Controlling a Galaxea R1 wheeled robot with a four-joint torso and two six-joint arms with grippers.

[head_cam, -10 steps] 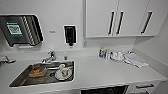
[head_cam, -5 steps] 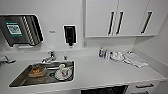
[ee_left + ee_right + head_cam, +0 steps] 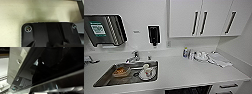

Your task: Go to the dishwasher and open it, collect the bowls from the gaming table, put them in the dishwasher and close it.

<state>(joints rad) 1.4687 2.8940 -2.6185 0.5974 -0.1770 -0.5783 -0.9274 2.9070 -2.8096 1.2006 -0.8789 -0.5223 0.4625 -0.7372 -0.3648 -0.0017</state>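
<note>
Nothing has moved since the earlier pictures; the head view looks the same. A white worktop (image 3: pixel 184 72) runs under white wall cabinets (image 3: pixel 204 17). A steel sink (image 3: pixel 109 78) holds a white bowl (image 3: pixel 147 73) and a brownish dish (image 3: pixel 121 71), in front of a tap (image 3: pixel 134 57). Bottles (image 3: pixel 186 53) and a cloth (image 3: pixel 219 60) lie further along. A dark soap dispenser (image 3: pixel 154 34) hangs on the wall. The dishwasher (image 3: pixel 16 68) shows close to the right arm's camera, its steel door edge tilted open and dark inside. Whether either tool is open or closed cannot be told.
</note>
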